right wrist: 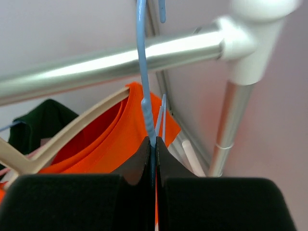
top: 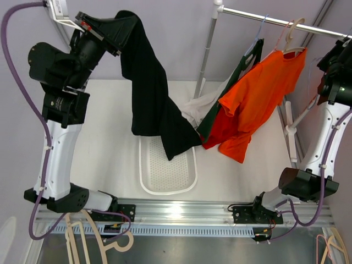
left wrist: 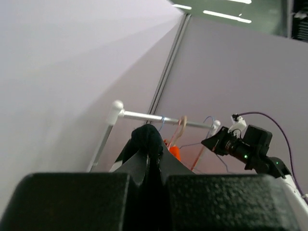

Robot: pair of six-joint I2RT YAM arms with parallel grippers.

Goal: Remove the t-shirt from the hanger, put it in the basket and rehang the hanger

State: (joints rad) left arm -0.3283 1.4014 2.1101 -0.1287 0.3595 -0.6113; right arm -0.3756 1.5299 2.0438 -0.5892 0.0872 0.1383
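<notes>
Left gripper [top: 124,25]: clenched on a bunched fold of the black fabric t-shirt [top: 148,93] and raised high at the far-left side; the wrist view shows cloth pinched between both fingers.
Right gripper [right wrist: 153,144]: closed on the neck of the thin blue wire hanger [right wrist: 140,72], just under its hook, which is held raised above the shiny metal rail [right wrist: 96,62] near the right end post.
T-shirt position: it drapes in a long fall from the left gripper, its lower end over the far end of the white perforated plastic basket [top: 147,184] as seen from above. No hanger shows inside it, so I judge it already free.
Why the high lift: likely to draw the cloth clear of the rail and its neighbours.
Why the right hold: probably to steady the hanger so it neither swings nor slips off the rail.
Neighbours: a bright orange fabric t-shirt [top: 258,88] hangs on a beige plastic hanger [top: 294,41], with a dark green garment [top: 242,69] beside it.
Step in hand: seemingly carrying the t-shirt to the basket for release.
Risk: the trailing end hangs just beside the green and orange hems and could snag.
</notes>
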